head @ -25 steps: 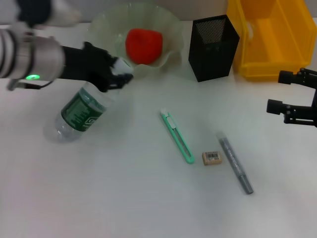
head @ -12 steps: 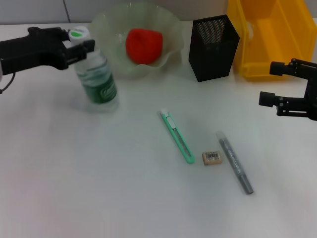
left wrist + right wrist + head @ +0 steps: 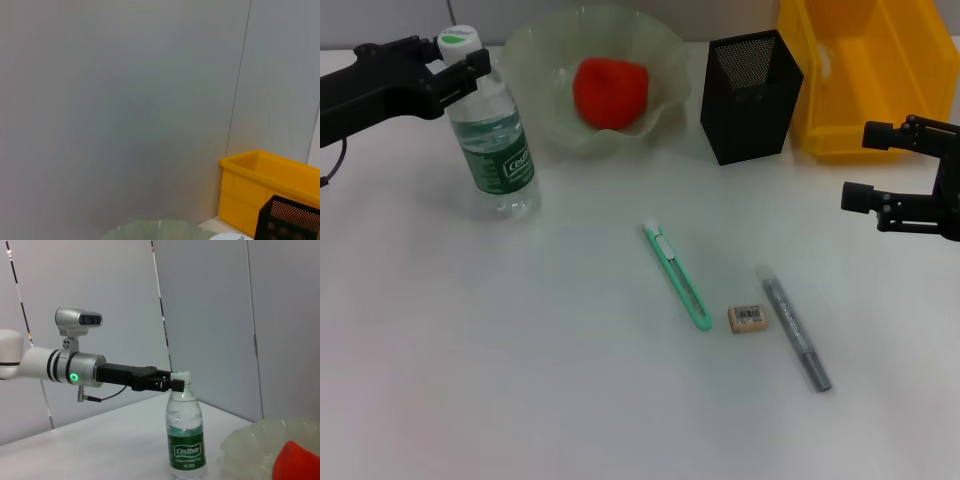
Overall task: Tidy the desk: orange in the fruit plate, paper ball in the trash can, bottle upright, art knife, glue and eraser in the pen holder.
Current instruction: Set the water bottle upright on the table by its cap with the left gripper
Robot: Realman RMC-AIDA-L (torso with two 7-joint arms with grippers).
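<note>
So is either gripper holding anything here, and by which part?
The left gripper grips the upright bottle at its neck, just under the white cap. The right gripper holds nothing.

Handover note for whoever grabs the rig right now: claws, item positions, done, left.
Left claw: shut on the bottle at the cap; bottle upright on the desk, beside the fruit plate.
Right claw: open, empty, hovering by the trash can.
Done: orange in the fruit plate, bottle up. Paper ball not visible.
Left: release the bottle; art knife, eraser and glue lie mid-desk, all to go in the pen holder.
</note>
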